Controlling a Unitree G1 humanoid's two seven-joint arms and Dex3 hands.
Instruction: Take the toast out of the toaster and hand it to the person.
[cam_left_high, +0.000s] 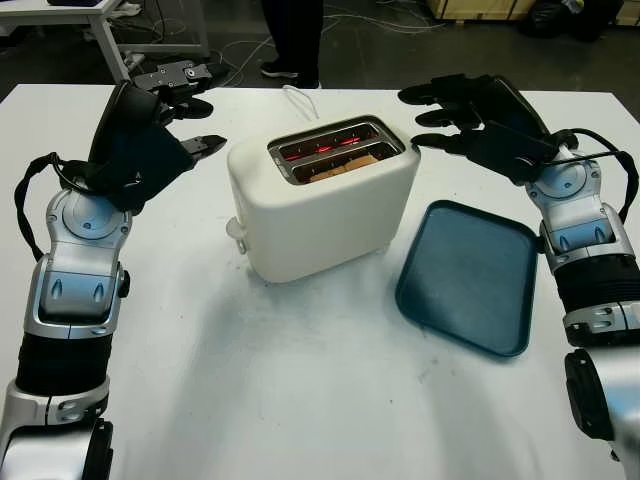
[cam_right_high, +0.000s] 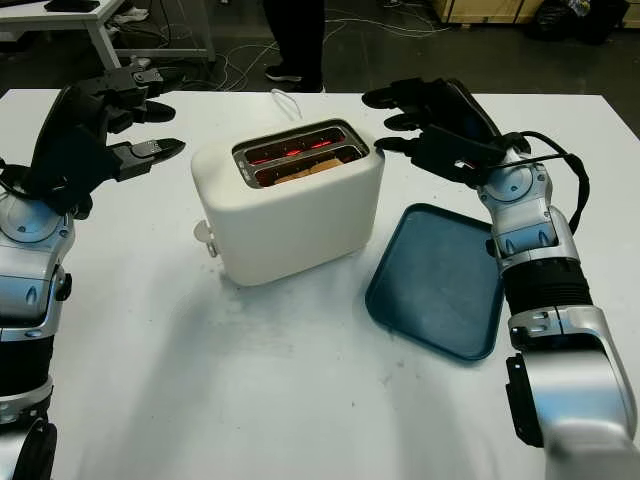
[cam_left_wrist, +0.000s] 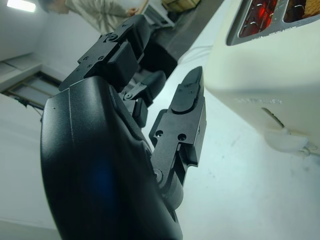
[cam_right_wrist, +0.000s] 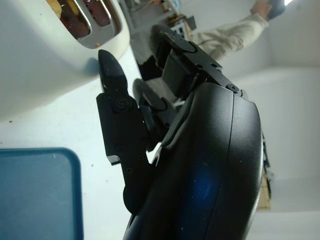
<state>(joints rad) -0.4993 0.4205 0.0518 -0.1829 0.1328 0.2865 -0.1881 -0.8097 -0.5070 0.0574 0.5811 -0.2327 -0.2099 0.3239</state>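
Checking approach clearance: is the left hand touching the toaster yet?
Apart. In the left eye view, bare white table shows between the left hand and the toaster; the left wrist view shows the same gap beside its fingertips.

A robotics laboratory or test workshop, not a home kitchen. A plain white table (cam_left_high: 300, 400) serves as the work surface, bearing just a cream toaster (cam_left_high: 325, 200) and a dark teal tray (cam_left_high: 470, 275) (a staged arrangement, without counters, sink or cupboards around it). Beyond the table lies a dark bare floor (cam_left_high: 400, 60) with loose cables (cam_left_high: 360, 20) trailing across it. A second white bench (cam_left_high: 100, 20) stands at the far left, and a wooden crate (cam_left_high: 480, 8) at the far right. A person (cam_left_high: 293, 35) in dark trousers stands just behind the table.
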